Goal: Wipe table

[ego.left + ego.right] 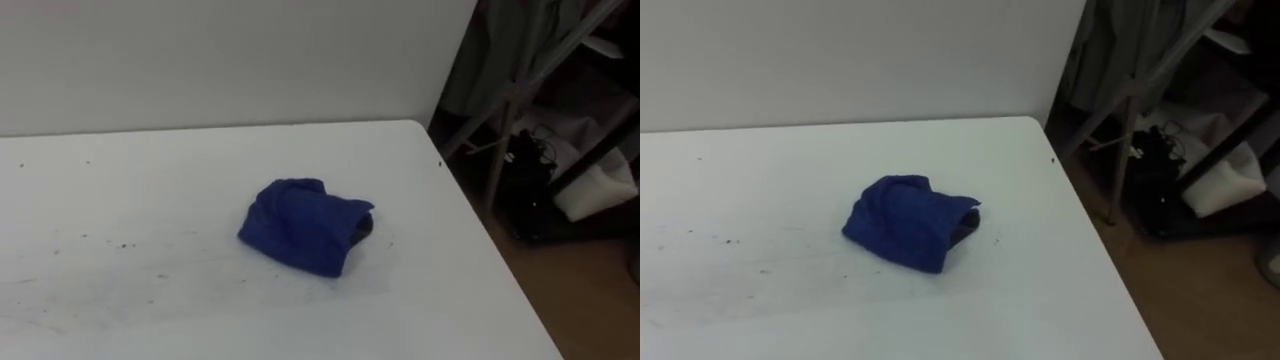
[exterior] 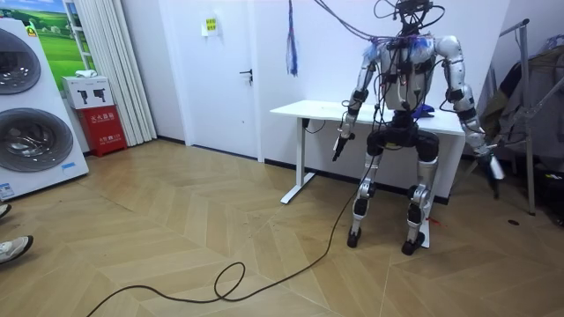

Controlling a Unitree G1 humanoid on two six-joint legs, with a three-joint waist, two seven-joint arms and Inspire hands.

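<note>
A crumpled dark blue cloth [image 1: 305, 225] lies on the flat white tabletop [image 1: 150, 180], right of the table's middle and well in from the front and right edges, with no hand touching it. A small dark patch shows under the cloth's right edge; I cannot tell what it is. Scattered dark specks and faint smears [image 1: 120, 245] mark the surface to the left of the cloth. Beyond the table's right edge, a grey metal rack [image 1: 520, 90] stands on the wooden floor [image 1: 580, 290], with a white bag [image 1: 595, 185] beside its foot. In the room view the robot stands upright at the table's long side, facing the wall with its back to the camera. Its left hand [image 2: 339, 145] hangs low beside the table's front edge on the room view's left. Its right hand [image 2: 489, 165] is held out low on the room view's right, clear of the table. I cannot tell how either hand's fingers are set.
</note>
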